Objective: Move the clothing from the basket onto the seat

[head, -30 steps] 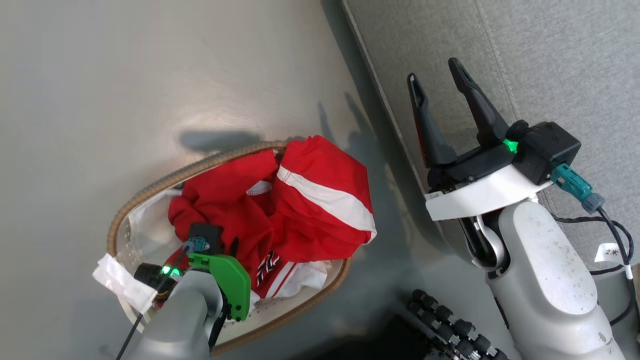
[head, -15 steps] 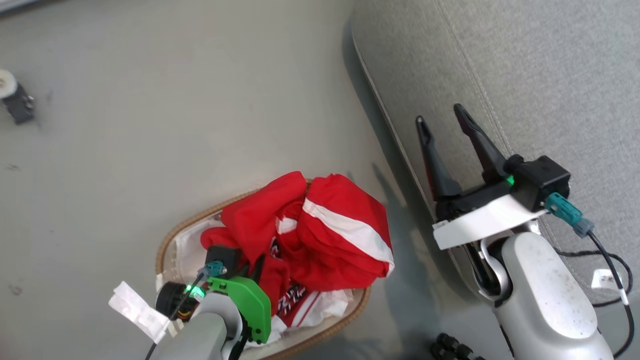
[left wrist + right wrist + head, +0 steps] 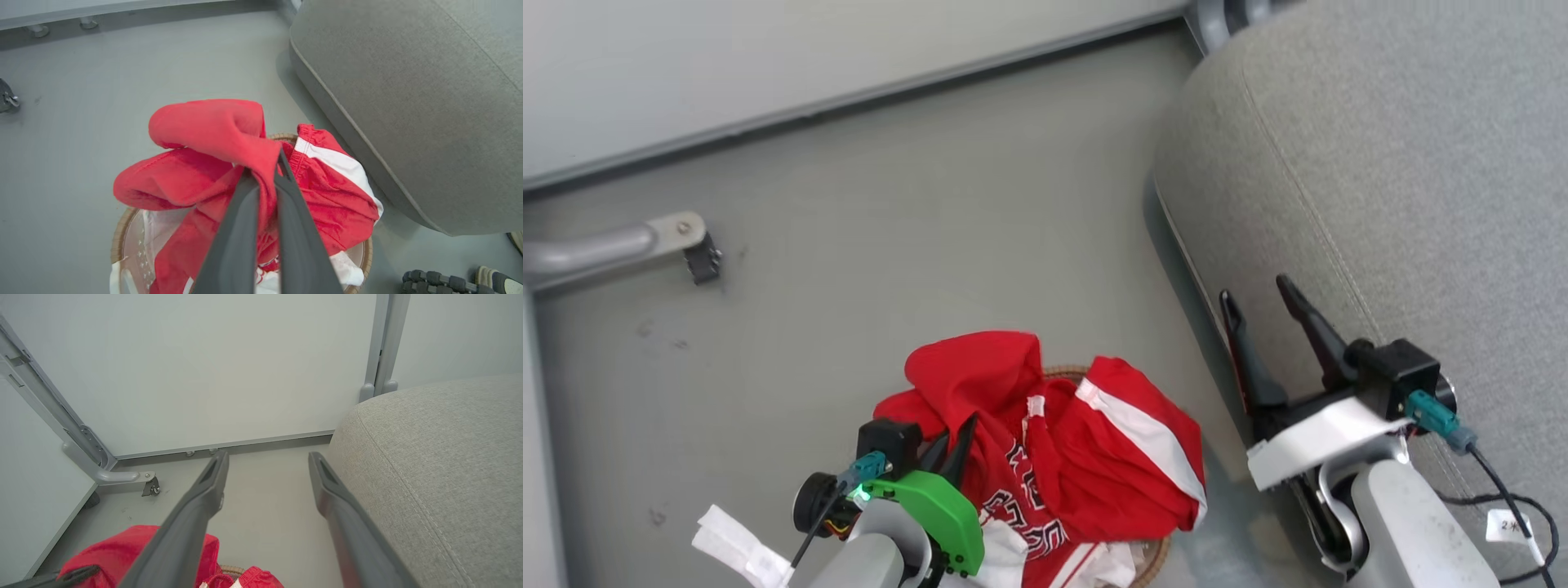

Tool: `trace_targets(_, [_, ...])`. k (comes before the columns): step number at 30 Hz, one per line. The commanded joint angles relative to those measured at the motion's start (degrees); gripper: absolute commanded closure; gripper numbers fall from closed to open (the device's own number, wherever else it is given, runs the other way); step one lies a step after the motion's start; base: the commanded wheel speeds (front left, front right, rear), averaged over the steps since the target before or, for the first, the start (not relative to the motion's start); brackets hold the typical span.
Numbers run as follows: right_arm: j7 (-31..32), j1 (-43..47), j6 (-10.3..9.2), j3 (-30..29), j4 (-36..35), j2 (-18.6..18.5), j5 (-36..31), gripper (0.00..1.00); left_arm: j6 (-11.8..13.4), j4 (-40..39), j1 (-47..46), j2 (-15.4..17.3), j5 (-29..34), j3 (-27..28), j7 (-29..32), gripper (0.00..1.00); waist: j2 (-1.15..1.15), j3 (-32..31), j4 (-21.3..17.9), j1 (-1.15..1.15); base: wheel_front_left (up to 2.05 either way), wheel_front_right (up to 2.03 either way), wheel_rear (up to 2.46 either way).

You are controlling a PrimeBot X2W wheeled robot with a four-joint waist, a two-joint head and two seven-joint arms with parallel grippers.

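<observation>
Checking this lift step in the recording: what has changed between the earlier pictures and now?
The left gripper, jaws shut on the clothing, has raised it: a red fold now stands bunched above the basket rim, where it earlier lay heaped inside. The head camera has moved too. Unchanged: the right gripper open by the seat edge, the striped piece draped over the rim.

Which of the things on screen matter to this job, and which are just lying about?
Job:
- clothing, red and white, bunched up
- basket under it
- seat, grey, on the right
- left gripper, jaws shut on the clothing
- right gripper, jaws open, by the seat's edge

Lying about:
- caster foot on the floor
</observation>
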Motion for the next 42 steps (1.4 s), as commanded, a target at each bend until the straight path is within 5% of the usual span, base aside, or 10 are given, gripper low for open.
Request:
trace_targets(1, [-0.3,1.7,-0.04,0.2,0.5,-0.5,-0.2,0.00,-0.2,-1.7,1.8,0.2,1.1,1.1,-0.2,1.00,0.00,-5.7,3.3,0.00,0.00,0.00,0.00])
trace_targets(19, [-0.3,7.4,-0.04,1.1,2.7,-0.9,-0.1,0.00,-0.2,-28.5,3.7,-0.9,10.0,11.7,-0.2,1.00,0.00,-12.6,4.6,0.00,0.00,0.00,0.00])
trace_targets(42, [-0.3,-2.4,-0.04,17.6,2.1,-1.8,-0.2,0.00,-0.2,-37.6,-0.1,-1.4,8.2,3.5,-0.1,1.00,0.00,-11.1,9.4,0.00,0.00,0.00,0.00])
